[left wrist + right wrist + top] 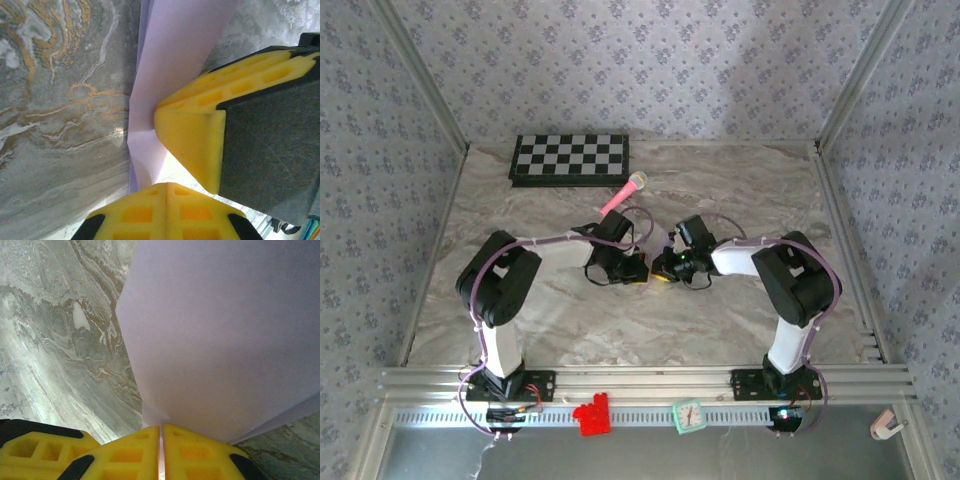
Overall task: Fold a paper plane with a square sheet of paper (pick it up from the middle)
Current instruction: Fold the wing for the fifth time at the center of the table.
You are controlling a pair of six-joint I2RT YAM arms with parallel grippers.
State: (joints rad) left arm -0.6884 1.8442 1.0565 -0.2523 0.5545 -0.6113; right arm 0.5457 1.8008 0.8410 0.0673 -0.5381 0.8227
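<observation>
A: How does the left end effector (166,192) stand?

B: Its two yellow fingers are pressed flat together, and the edge of the sheet of paper (170,50) runs down into their tips, so it looks pinched there.

A: And the right end effector (161,435)?

B: Open by a narrow gap. The same pale-lavender sheet rises straight out from between its fingertips and fans wide above them. In the left wrist view one of its yellow fingers (195,125) touches the sheet at a crease, just beside the left one's tips.

A: Where is the sheet, reckoned from the checkered board (570,160)?

B: On the near side of the board and well apart from it, over the middle of the marbled desk (740,190), where the two end effectors meet tip to tip.

A: Any writing to read?

B: The small green clock (688,416) is too small to read.

A: The count?

B: One sheet, one board, and one pink microphone (624,194) lying near the board's front right corner. One red toy (591,414) sits just beside the clock on the rail far from the board. There are two arms, the left arm (500,285) and the right arm (795,280).
</observation>
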